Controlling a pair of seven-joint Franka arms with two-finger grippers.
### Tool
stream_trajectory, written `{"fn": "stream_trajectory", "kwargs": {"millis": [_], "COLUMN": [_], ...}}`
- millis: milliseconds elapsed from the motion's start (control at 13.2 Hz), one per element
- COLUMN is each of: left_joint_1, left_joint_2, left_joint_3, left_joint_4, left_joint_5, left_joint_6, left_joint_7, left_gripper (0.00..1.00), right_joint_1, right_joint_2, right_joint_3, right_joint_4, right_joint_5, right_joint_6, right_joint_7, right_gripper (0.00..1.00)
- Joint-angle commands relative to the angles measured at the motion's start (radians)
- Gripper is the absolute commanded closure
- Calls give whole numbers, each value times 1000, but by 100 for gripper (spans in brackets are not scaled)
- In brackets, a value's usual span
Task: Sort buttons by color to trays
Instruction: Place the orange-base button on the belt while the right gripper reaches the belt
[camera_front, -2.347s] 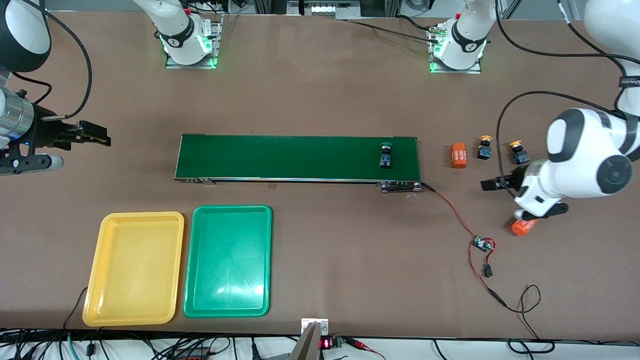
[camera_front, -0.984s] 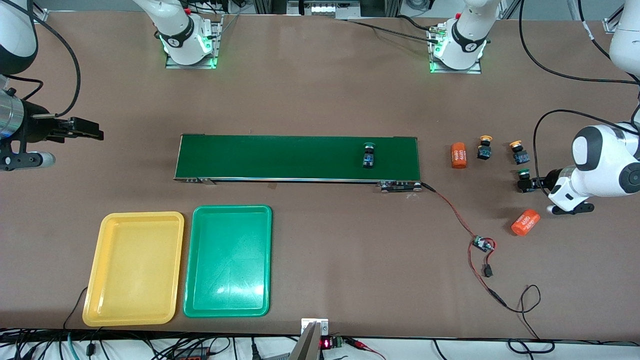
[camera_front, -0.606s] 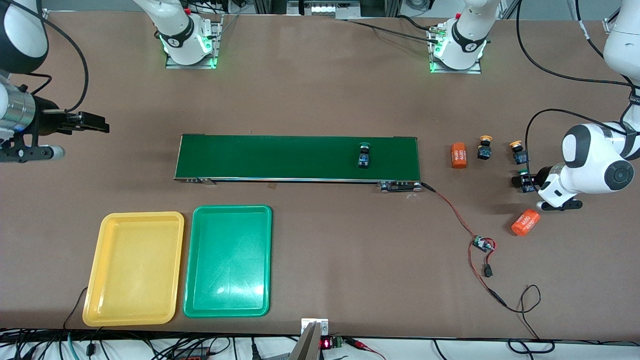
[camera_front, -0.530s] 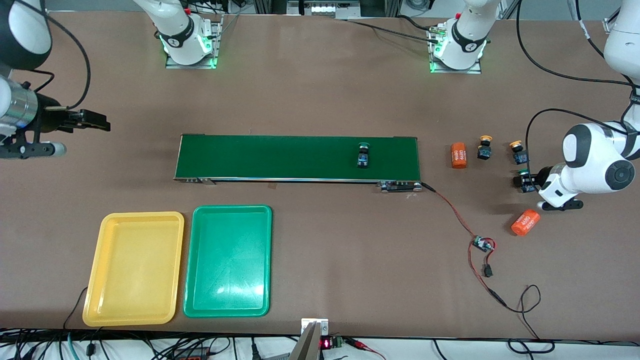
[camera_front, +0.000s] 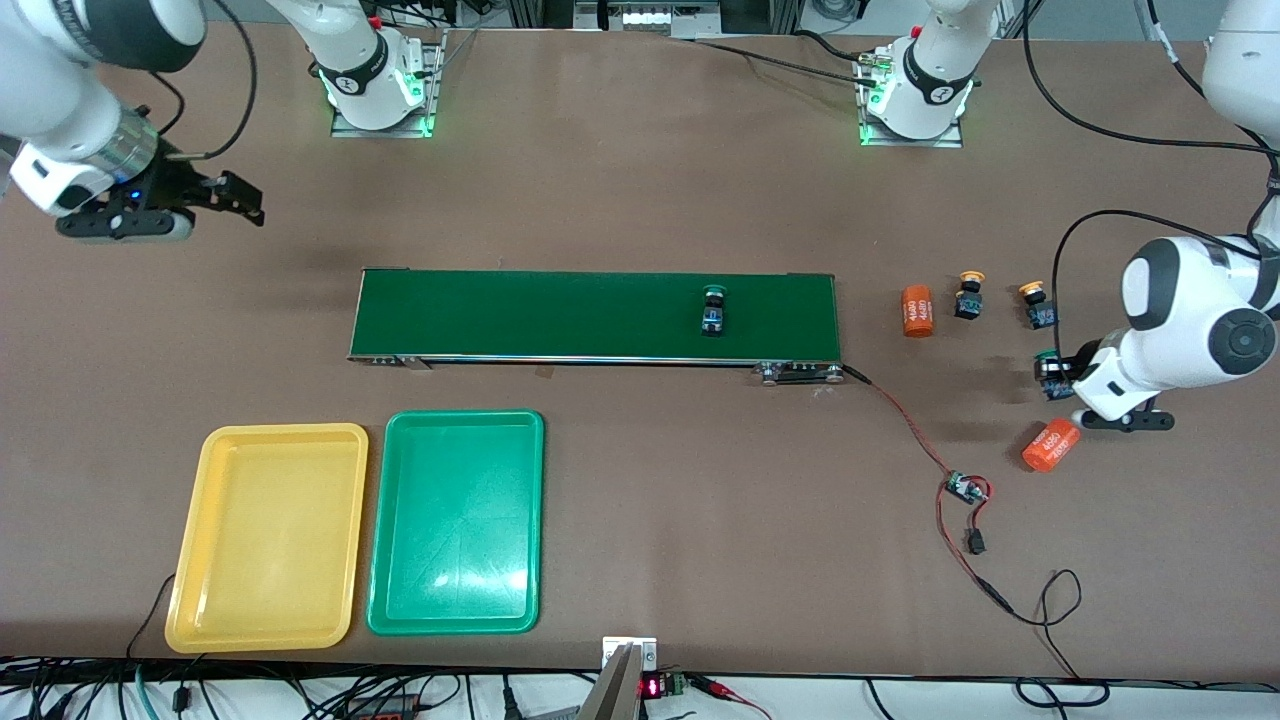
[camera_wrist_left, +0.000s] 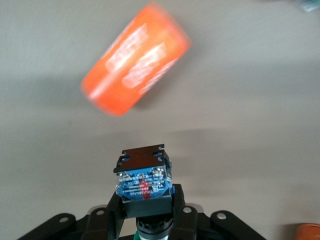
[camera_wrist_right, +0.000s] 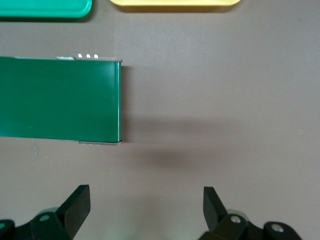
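Observation:
My left gripper (camera_front: 1055, 372) is shut on a green-capped button (camera_front: 1047, 360), just above the table at the left arm's end. In the left wrist view its blue base (camera_wrist_left: 144, 181) sticks out between the fingers (camera_wrist_left: 178, 212). Two yellow-capped buttons (camera_front: 967, 297) (camera_front: 1037, 305) stand close by, farther from the front camera. Another green-capped button (camera_front: 712, 310) lies on the conveyor belt (camera_front: 560, 315). The yellow tray (camera_front: 268, 535) and the green tray (camera_front: 458, 520) lie side by side near the front edge. My right gripper (camera_front: 245, 203) hangs open and holds nothing, over bare table at the right arm's end (camera_wrist_right: 145, 200).
Two orange cylinders (camera_front: 916, 311) lie near the left gripper, one beside the yellow-capped buttons and one nearer the front camera (camera_front: 1050, 445). A small circuit board (camera_front: 965, 488) on red wires runs from the conveyor's end toward the front edge.
The left gripper has shut on the green-capped button and shifted slightly with it. The button on the belt has travelled toward the right arm's end. The right gripper has swung toward its base, still open.

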Motion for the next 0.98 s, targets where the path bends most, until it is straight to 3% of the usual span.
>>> {"fn": "stream_trajectory", "kwargs": {"millis": [0, 151, 454, 909], "left_joint_1": [-138, -238, -413, -566], "left_joint_2": [-77, -83, -94, -94], "left_joint_3": [-3, -26, -23, -24], "left_joint_4": [-19, -14, -14, -39], "left_joint_5": [12, -24, -239, -278], "left_joint_6": [-18, -14, -14, -14], "left_joint_7": [5, -15, -19, -234], "left_gripper": [100, 100, 100, 100], "right_joint_1": [72, 184, 413, 579], "right_joint_2": [-51, -10, 140, 451], "right_joint_3": [12, 12, 13, 13], "right_joint_4": [-59, -50, -1, 327], "right_joint_5": [17, 16, 9, -1], "right_joint_6": [68, 107, 237, 233], "right_joint_7": [100, 170, 382, 637], "right_gripper": [0, 0, 0, 0]}}
